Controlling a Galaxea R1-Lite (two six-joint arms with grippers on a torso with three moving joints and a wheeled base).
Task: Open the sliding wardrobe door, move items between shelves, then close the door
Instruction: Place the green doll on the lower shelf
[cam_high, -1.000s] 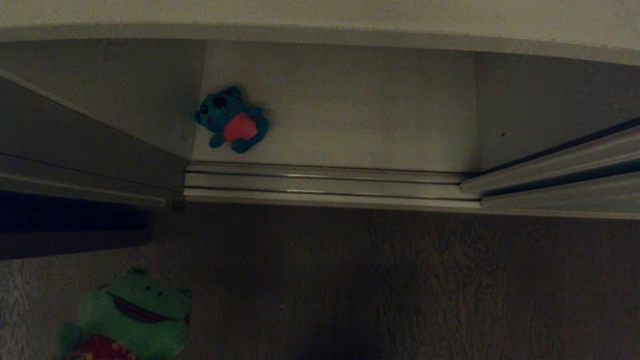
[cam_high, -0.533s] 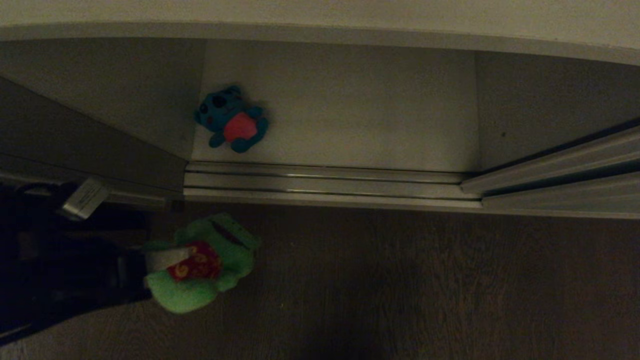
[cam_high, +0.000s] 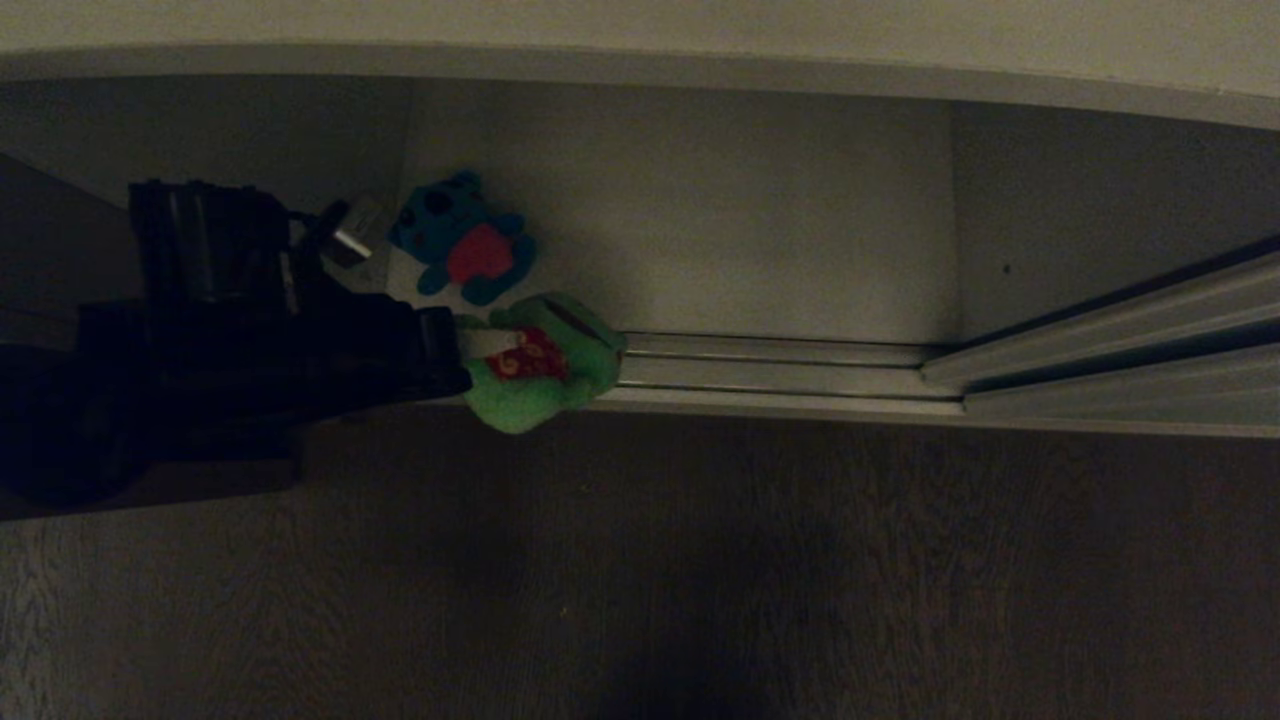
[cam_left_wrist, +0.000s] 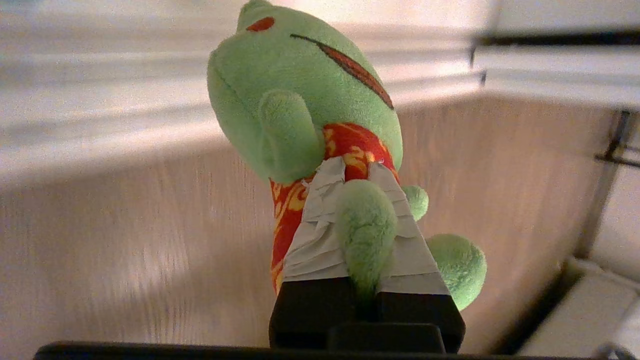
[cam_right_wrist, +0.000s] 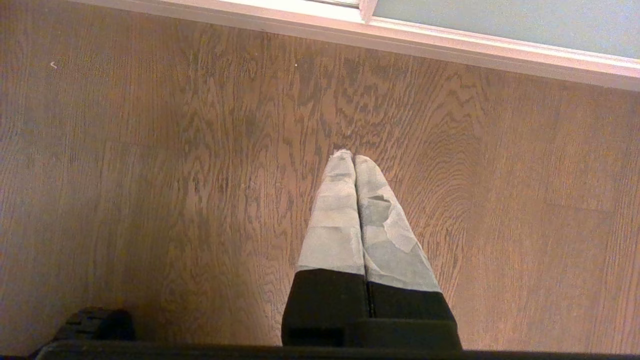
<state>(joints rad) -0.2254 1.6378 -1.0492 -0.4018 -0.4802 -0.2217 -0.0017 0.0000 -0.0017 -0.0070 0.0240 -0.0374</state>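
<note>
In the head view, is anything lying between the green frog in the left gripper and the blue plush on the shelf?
No. The head view shows only a narrow strip of bare white shelf between the green frog and the blue plush; they sit close but apart.

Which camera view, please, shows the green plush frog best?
The left wrist view: the green plush frog fills it, clamped in the left tool. The head view shows it small and dim; the right wrist view shows none.
</note>
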